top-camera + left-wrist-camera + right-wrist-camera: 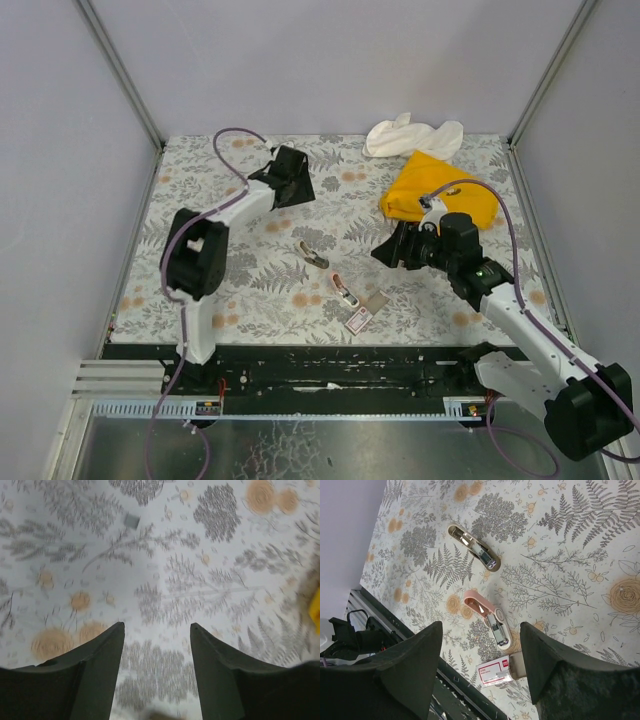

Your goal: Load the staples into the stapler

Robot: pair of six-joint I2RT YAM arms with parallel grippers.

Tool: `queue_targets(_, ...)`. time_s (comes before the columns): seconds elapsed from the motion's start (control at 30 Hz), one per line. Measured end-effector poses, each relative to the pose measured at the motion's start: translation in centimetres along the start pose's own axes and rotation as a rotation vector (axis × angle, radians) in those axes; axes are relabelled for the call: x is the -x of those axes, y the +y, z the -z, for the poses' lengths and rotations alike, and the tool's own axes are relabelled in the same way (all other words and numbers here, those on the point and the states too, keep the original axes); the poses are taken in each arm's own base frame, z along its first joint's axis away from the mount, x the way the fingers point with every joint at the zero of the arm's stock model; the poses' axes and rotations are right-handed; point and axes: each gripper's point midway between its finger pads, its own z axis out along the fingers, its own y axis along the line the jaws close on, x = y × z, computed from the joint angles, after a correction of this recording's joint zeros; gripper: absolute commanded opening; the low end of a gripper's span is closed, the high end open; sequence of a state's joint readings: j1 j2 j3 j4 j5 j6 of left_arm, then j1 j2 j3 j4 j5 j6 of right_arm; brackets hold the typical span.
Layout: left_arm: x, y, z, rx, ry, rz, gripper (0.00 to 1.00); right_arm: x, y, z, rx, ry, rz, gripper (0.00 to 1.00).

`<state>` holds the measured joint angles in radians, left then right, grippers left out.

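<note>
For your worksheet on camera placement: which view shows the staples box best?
Right wrist: the staples box appears large, its white label visible. Top external shows it tiny; left wrist misses it.

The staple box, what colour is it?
The staple box is white with a red band; the right wrist view shows it best.

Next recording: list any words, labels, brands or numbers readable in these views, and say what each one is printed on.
No text can be quoted; nothing is legible.
Staples box: its white label with a red band carries small print, too small and blurred to read.
Pink stapler: no marking can be made out.
No lettering shows elsewhere in any view.
</note>
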<state>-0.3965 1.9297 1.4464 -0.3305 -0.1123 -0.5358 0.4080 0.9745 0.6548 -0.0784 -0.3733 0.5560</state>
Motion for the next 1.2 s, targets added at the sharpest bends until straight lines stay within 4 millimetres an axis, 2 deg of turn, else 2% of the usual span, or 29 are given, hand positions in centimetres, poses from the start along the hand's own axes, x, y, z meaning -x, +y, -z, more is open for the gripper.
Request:
queue_targets(0.13, 0.5, 0.6, -4.9, 0.089, 0.016, -0.062, 0.53, 0.3, 0.1, 0.3, -0.005, -0.020, 0.005, 0.70)
queue_targets(0.3, 0.6, 1.9, -7.9, 0.175, 0.028, -0.135, 0.52, 0.3, 0.1, 0.5, -0.007, -0.023, 0.001, 0.70)
queue_targets(0.6, 2.2, 2.5, -9.9, 0.237, -0.004, -0.217, 0.51, -0.7, -0.5, 0.4, -0.018, -0.005, -0.027, 0.70)
queue_targets(0.83, 2.5, 2.8, -11.1, 0.238, -0.004, -0.239, 0.48, -1.4, -0.9, 0.3, -0.026, 0.009, -0.046, 0.70)
queue_targets(1.2, 3.3, 3.4, -12.1, 0.228, -0.009, -0.233, 0.36, -1.7, -1.2, 0.2, -0.037, 0.013, -0.054, 0.70)
